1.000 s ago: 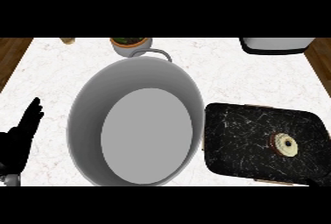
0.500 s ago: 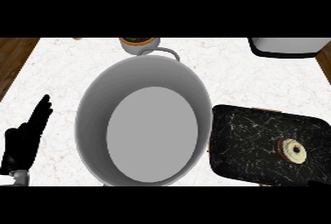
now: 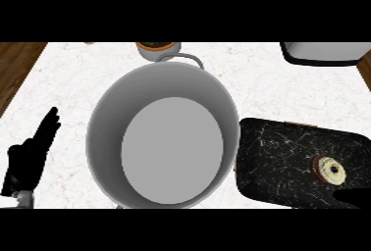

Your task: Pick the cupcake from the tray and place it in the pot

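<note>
A large grey pot (image 3: 107,115) stands in the middle of the counter, with nothing inside it. To its right lies a black marbled tray (image 3: 286,147). The cupcake (image 3: 330,170), cream with a brown wrapper and a dark centre, rests on the tray's right part. My left hand (image 3: 29,159) rests open at the lower left, fingers up, apart from the pot. Only a dark tip of my right hand (image 3: 355,198) shows at the lower right, just below the cupcake and not touching it.
The pot's handle (image 3: 187,58) points to the back, close to a small potted plant (image 3: 156,49). A white and dark appliance (image 3: 326,53) sits at the back right. The counter ends at wood (image 3: 16,68) on the left.
The pot and tray have shifted slightly right and down in the view. A dark tip of my right hand has come further in at the lower right, near the cupcake. The left hand stays resting.
</note>
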### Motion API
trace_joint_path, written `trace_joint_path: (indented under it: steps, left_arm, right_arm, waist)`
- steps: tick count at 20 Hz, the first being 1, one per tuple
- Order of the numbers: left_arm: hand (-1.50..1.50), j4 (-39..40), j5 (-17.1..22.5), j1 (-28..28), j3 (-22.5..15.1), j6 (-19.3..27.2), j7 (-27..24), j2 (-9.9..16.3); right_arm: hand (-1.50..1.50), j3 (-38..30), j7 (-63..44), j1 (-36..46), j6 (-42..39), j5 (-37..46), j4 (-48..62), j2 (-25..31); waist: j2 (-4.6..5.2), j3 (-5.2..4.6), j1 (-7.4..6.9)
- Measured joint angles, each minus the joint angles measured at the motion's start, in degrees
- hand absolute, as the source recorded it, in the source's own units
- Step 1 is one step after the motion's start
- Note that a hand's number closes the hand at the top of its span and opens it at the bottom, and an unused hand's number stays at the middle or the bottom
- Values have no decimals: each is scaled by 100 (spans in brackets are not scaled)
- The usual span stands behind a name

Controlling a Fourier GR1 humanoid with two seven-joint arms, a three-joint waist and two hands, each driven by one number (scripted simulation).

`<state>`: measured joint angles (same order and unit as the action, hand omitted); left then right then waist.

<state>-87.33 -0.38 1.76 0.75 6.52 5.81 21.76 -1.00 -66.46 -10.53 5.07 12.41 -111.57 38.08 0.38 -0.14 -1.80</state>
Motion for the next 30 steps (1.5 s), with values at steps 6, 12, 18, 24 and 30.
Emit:
trace_joint_path:
  steps: [6, 12, 18, 24, 30]
  left_arm:
    - [0, 14, -73, -138, 22, 45, 93, -68]
    - [0, 8, -78, -49, 102, -5, 58, -75]
    - [0, -138, -127, -2, 124, -26, 190, -109]
    - [0, -83, -186, -92, 172, -28, 278, -160]
    - [0, -25, -181, -55, 288, -148, 159, -162]
  right_arm:
    - [-150, 263, -130, 848, -331, -316, 790, -2]
    - [-150, 491, -136, 1331, -551, -333, 1561, -70]
    - [-150, 623, -79, 1708, -737, -329, 2152, -222]
    - [-150, 677, -19, 1802, -805, -283, 2537, -365]
    - [-150, 674, 157, 1953, -804, -47, 3129, -583]
  waist:
    - [-8, 6, 27]
    - [-18, 9, 62]
    - [-29, 11, 100]
    - [-33, 11, 141]
    - [-33, 12, 142]
